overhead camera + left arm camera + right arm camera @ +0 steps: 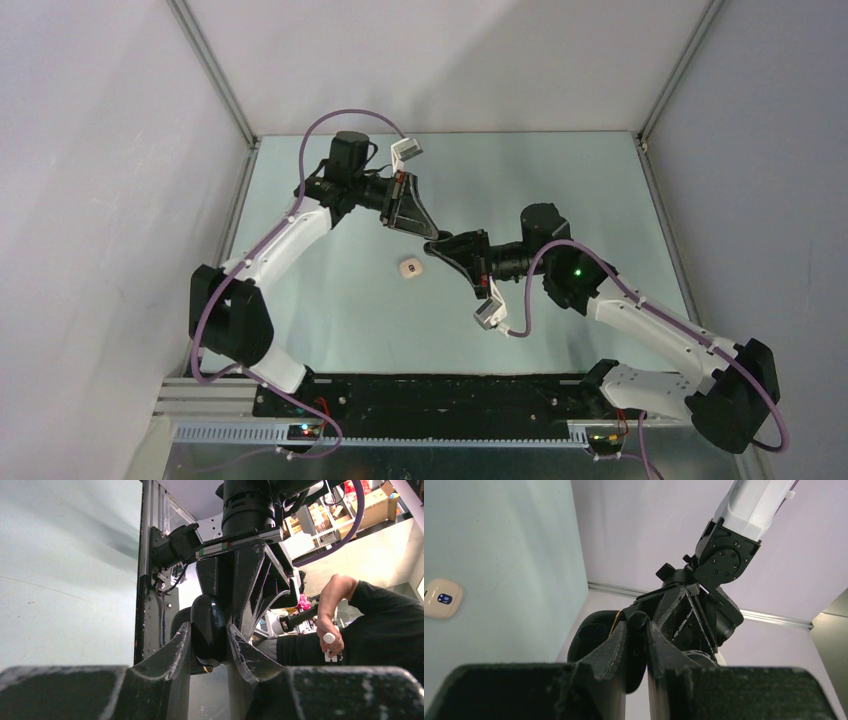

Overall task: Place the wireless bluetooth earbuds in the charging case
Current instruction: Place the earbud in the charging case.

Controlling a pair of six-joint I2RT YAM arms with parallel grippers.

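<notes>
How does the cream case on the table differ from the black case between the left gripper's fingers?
The cream case is pale; the black case is dark and glossy. The cream case lies on the table; the black case is held off it by the left gripper. The cream case bears a small dark mark on top; the black case shows none. Both are small and rounded.

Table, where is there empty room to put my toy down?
The table is bare at its far right, beyond the right arm, and in the near middle, between the cream case and the base rail. Crowded in the centre, where both arms meet around a black case.
</notes>
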